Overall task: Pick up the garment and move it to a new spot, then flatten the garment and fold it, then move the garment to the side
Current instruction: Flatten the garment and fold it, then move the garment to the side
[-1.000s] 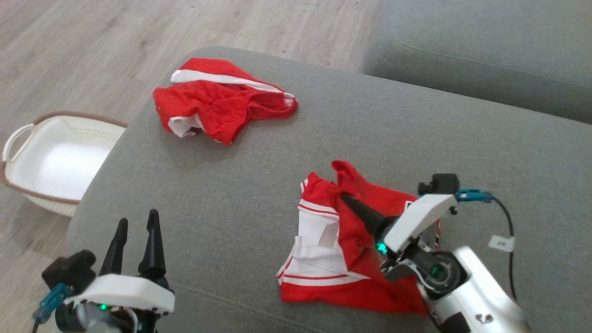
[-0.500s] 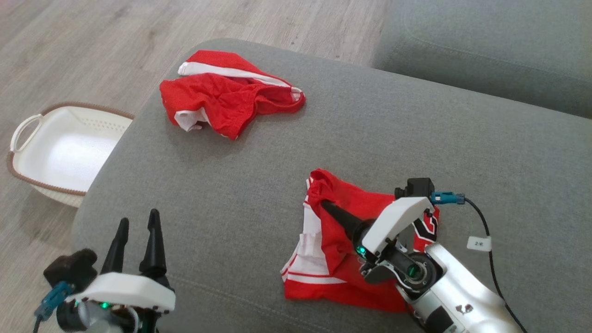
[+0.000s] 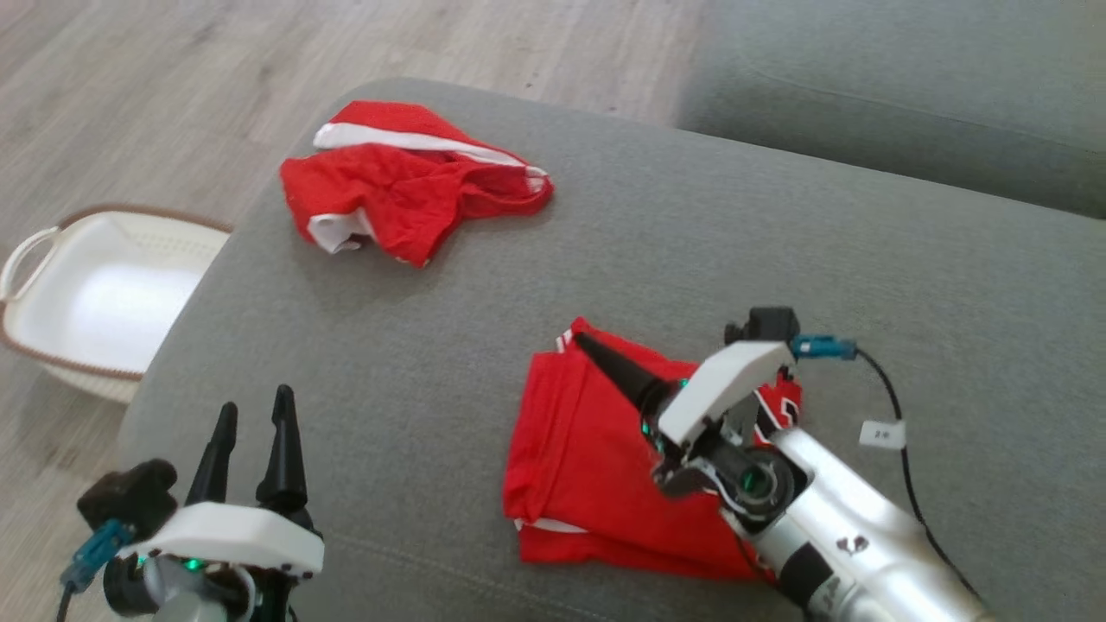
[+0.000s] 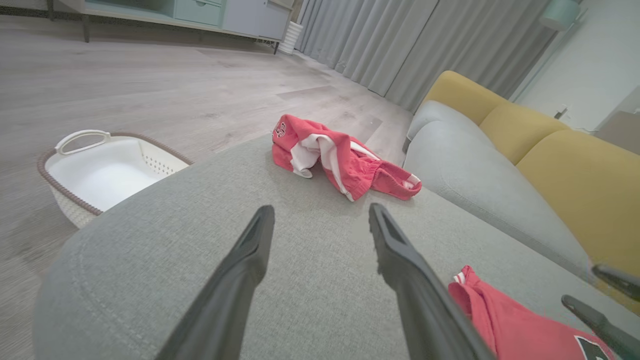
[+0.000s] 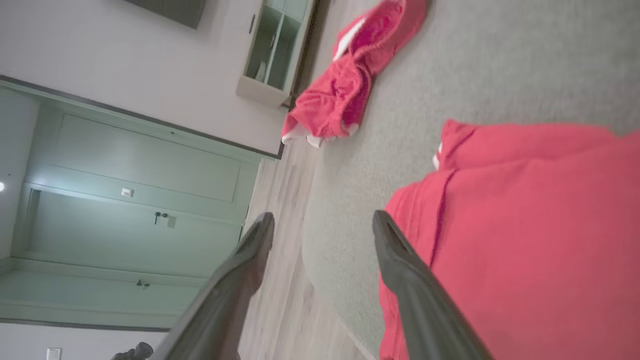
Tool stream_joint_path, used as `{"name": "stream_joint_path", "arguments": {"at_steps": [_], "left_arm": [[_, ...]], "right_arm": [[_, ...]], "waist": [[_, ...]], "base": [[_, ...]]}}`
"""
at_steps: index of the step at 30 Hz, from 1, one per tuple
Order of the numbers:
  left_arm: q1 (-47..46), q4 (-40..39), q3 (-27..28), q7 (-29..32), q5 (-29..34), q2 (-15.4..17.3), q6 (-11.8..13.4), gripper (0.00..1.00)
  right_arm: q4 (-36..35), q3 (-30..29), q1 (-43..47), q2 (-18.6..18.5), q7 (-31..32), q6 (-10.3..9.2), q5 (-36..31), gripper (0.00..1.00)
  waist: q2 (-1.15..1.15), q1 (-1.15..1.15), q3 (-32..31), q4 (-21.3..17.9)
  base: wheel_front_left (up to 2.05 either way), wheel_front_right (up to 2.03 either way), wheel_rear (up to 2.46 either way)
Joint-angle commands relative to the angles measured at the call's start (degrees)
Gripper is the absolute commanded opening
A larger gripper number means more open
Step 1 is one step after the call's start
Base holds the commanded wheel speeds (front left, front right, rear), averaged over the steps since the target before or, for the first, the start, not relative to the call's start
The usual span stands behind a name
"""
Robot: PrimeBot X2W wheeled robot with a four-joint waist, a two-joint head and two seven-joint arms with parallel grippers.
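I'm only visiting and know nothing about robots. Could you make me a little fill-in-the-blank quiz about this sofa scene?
____ garments lie on the sofa cushion.
The sofa cushion is ____ in colour.
The white basket stands on the wooden ____.
The folded garment and the crumpled garment are both mainly ____.
Missing words: two, grey, floor, red.

The right arm [image 3: 829,518] hides the 4 o'clock corner of the folded red garment [image 3: 570,449] in the head view. At 9 o'clock the picture's edge cuts the white basket [image 3: 95,384], and the cable tag [image 3: 881,434] carries writing too small to read.
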Motion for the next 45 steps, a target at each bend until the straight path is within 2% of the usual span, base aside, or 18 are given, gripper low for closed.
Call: {"name": "stream_joint_path", "arguments": {"at_steps": [1, 3, 7, 13, 18, 27, 34, 40, 45], "left_arm": [[-2.6, -1.8, 2.5, -0.6, -0.4, 0.8, 0.1, 1.00], [-2.4, -1.9, 2.7, -0.6, -0.4, 0.9, 0.2, 1.00], [-1.7, -3.2, 3.2, -0.7, 0.0, 1.2, 0.4, 1.00], [-1.2, -5.6, 3.4, -0.9, 1.9, 2.1, 0.7, 1.00], [-0.8, -7.0, 4.0, -0.9, 3.9, 2.9, 1.2, 1.00], [-0.9, -8.3, 4.2, -1.0, 9.4, 3.4, 1.3, 1.00], [-0.4, -8.2, 5.2, -1.0, 12.7, 3.0, 2.0, 1.00], [0.2, -8.0, 6.4, -1.0, 14.3, 2.1, 1.7, 1.00], [0.1, -7.8, 6.8, -1.0, 15.2, 1.5, 1.1, 1.00]], "right_arm": [[-3.8, -0.5, -3.6, -0.9, -2.5, -0.04, -1.0, 1.00], [-4.8, -0.8, -3.9, -1.8, -3.5, -0.04, -1.6, 1.00], [-9.6, -1.4, -4.4, -6.6, -8.2, -0.04, -5.7, 1.00], [-14.6, -1.0, -4.5, -15.2, -17.6, -0.04, -17.1, 1.00], [-13.9, -2.1, -2.9, -19.0, -23.9, -0.04, -27.5, 1.00], [-12.1, -11.8, 4.3, -17.3, -27.2, -0.04, -44.2, 1.00], [-12.8, -19.7, 11.2, -13.3, -27.4, -0.04, -55.4, 1.00], [-14.4, -23.0, 14.8, -10.7, -27.4, -0.04, -61.4, 1.00], [-15.8, -24.6, 15.9, -9.6, -26.2, -0.04, -64.0, 1.00]], "waist": [[0.00, 0.00, -0.6, -1.7], [0.00, 0.00, -0.7, -2.3], [0.00, 0.00, -1.2, -5.4], [0.00, 0.00, -1.6, -10.1], [0.00, 0.00, -1.6, -14.0], [0.00, 0.00, -1.5, -18.9], [0.00, 0.00, -1.6, -20.4], [0.00, 0.00, -1.7, -20.8], [0.00, 0.00, -1.5, -20.5]], "base": [[0.00, 0.00, 0.00], [0.00, 0.00, 0.00], [0.00, 0.00, 0.00], [0.00, 0.00, 0.00], [0.00, 0.00, 0.00], [0.00, 0.00, 0.00], [0.00, 0.00, 0.00], [0.00, 0.00, 0.00], [0.00, 0.00, 0.00]]}}
